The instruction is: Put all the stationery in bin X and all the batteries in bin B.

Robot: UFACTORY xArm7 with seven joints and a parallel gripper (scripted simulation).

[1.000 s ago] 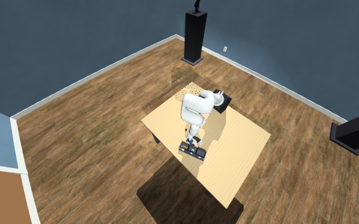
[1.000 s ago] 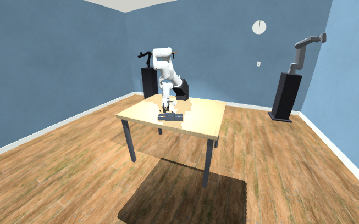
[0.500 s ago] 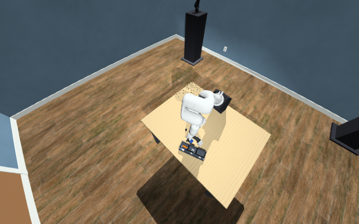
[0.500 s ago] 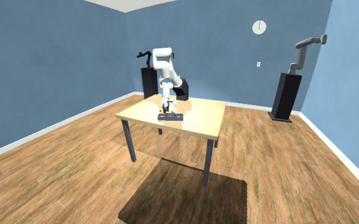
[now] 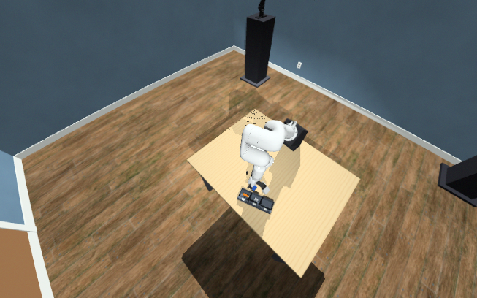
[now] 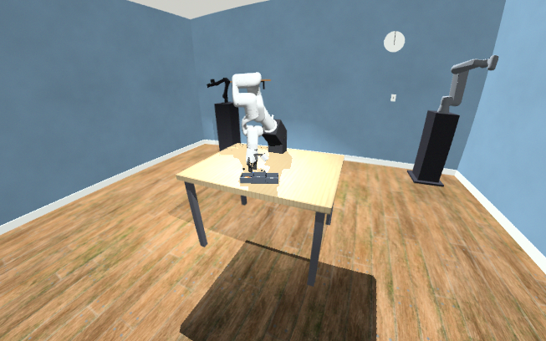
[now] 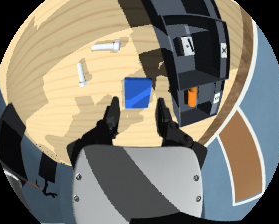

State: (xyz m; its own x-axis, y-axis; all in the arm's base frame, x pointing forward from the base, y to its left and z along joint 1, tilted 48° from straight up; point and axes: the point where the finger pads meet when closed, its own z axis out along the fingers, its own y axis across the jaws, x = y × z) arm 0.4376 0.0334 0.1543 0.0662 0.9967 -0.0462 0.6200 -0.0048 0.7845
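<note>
My gripper (image 5: 251, 186) (image 6: 250, 170) (image 7: 137, 105) is part open and empty, fingers pointing down. A blue block (image 5: 254, 187) (image 7: 138, 93) shows in line with the gap between the fingertips, not gripped; its height relative to them is unclear. The bin marked X (image 7: 205, 65) is the middle of three dark bins and holds a black-and-white item (image 5: 256, 199) (image 7: 188, 46). The end bin beside it holds an orange cylinder (image 5: 245, 194) (image 7: 192, 97); its label is too small to read. The third bin (image 5: 266, 202) is partly cut off in the wrist view.
Two white bolts (image 7: 105, 46) (image 7: 81, 74) lie on the table (image 5: 318, 192) (image 6: 308, 177). A small dark thing (image 5: 247, 172) lies behind the gripper. The bins stand in a row near the table's edge, close in front of the gripper.
</note>
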